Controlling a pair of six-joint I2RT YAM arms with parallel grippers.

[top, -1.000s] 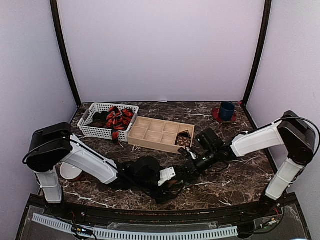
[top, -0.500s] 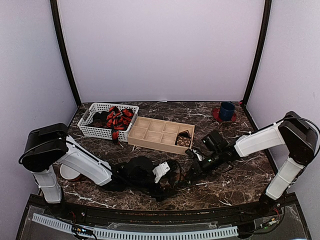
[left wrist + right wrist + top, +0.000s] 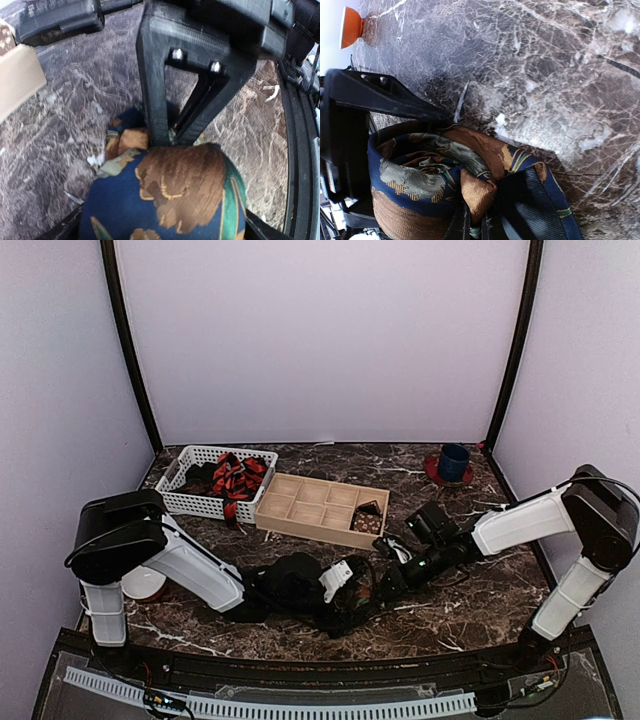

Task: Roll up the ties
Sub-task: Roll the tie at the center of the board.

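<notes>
table (image 3: pixel 480 610): dark marble top, clock calls below are from my overhead view with 12 at the back wall

left arm (image 3: pixel 190 570): laid low across the front, reaching from 8 o'clock in toward 6

right arm (image 3: pixel 520 525): comes in from 4 o'clock and meets the left one near 6

tray (image 3: pixel 300 522): wooden, split into compartments, sitting around 12 just back of centre

basket (image 3: pixel 185 502): white mesh, at 10 o'clock, touching or just beside the tray's left end, can't tell which

bowl (image 3: pixel 140 585): orange outside, white inside, at 8 o'clock, half hidden under the left arm

tie (image 3: pixel 175 190): the one I'm working on. Navy with brown-orange and green patches, wound into a fat roll on the marble at 6 o'clock, right between the two grippers

striped tie (image 3: pixel 236 478): red and black, bunched in the basket with a bit hanging over the front rim

dotted tie (image 3: pixel 367 521): brown, in the tray's near-right compartment

cup (image 3: pixel 454 461): blue, on a red saucer at 2 o'clock, well apart from everything else

left gripper (image 3: pixel 362 592): fingers spread wide with the roll filling the gap between them. Can't tell if they're actually squeezing it

right gripper (image 3: pixel 474 225): fingers pinched together on the fabric at the middle of the roll
</notes>
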